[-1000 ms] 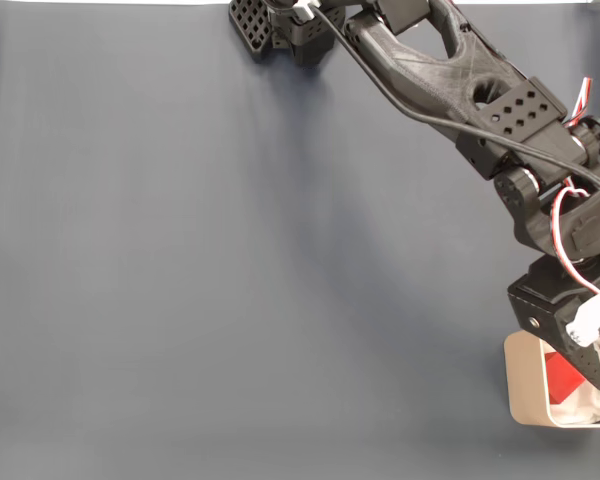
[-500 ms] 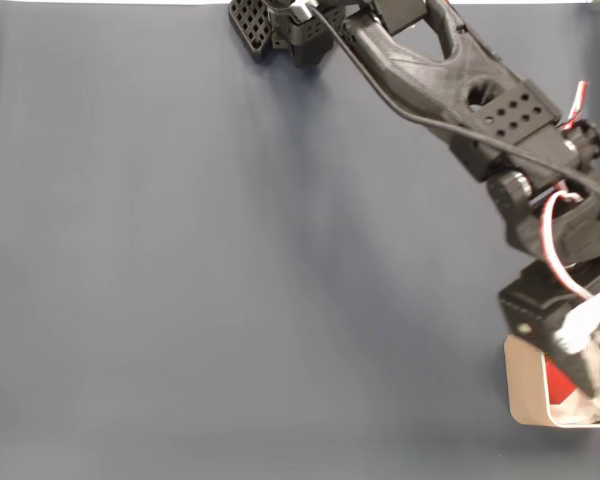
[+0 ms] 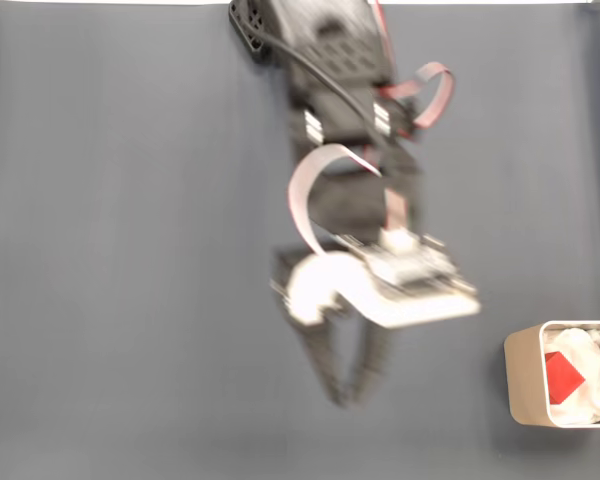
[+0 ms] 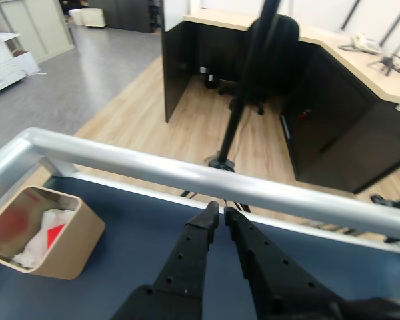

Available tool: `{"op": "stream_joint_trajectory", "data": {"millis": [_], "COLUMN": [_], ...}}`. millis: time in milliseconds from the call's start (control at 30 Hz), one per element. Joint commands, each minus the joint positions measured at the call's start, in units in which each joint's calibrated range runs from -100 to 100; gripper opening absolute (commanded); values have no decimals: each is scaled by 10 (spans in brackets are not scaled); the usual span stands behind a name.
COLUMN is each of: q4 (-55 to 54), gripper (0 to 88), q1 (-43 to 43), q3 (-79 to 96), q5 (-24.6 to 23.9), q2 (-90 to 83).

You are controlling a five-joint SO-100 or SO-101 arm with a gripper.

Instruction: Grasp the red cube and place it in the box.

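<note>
Red matte cube [image 3: 562, 373] lying on white lining inside the beige round-cornered box [image 3: 523, 378], black two-finger tool [image 4: 220, 213] well apart over the dark blue bench [image 3: 130, 250], fingers nearly touching, holding nothing.

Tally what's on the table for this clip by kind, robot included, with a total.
Red cube: 1, lying in the box on the white lining
Box: 1, beige, at the table's edge
Gripper: 1, tips together, holding nothing, away from the box
Total: 3
</note>
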Motion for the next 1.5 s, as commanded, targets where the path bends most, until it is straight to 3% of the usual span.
{"op": "stream_joint_trajectory", "data": {"millis": [0, 367, 700, 1067, 1467], "q4": [-11, 11, 117, 328, 412], "gripper": [0, 0, 0, 0, 0], "q1": [24, 26, 20, 23, 13], "q3": [122, 611, 908, 1002, 1003], "q5": [-2, -13, -23, -27, -51], "q2": [-155, -592, -863, -949, -950]}}
